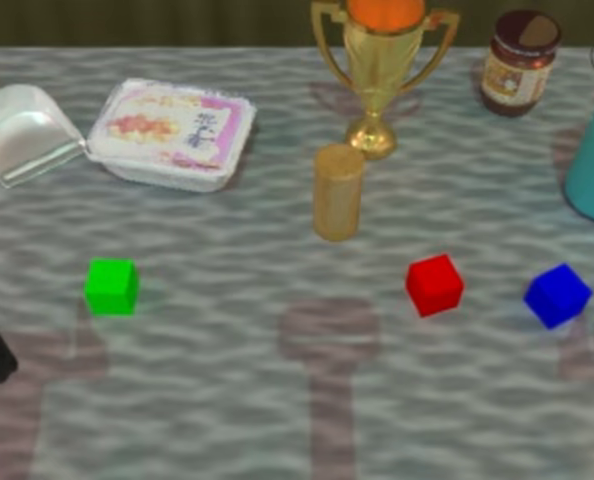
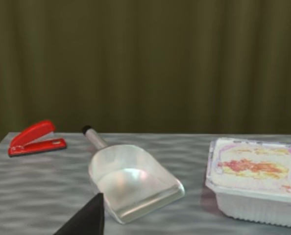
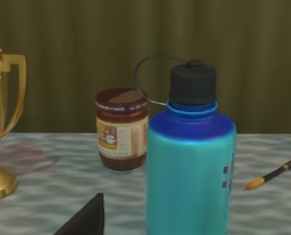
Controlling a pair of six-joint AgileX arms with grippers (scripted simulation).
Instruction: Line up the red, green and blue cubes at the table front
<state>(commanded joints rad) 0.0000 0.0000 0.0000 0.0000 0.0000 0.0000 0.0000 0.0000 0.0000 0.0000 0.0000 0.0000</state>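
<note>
From above, the green cube (image 1: 111, 286) is sitting on the left side of the table (image 1: 227, 400), while the red cube (image 1: 434, 284) and the blue cube (image 1: 557, 295) are lying near each other on the right, well apart from the green one. None is touching another, and the tan cylinder (image 1: 337, 191) is standing behind them near the middle. All three look like small, stiff, light blocks with flat faces, so I judge that pinching across two opposite side faces from above should hold; the red and blue ones are sitting turned, so the jaws would need matching rotation.

The left wrist view is showing a clear scoop (image 2: 132, 182), a red stapler (image 2: 36, 139) and a sealed food tray (image 2: 255, 183); I cannot tell the left gripper's state.

The right wrist view is showing a teal water bottle (image 3: 190, 166) and a brown jar (image 3: 122, 129); the right gripper's state is likewise untellable.
</note>
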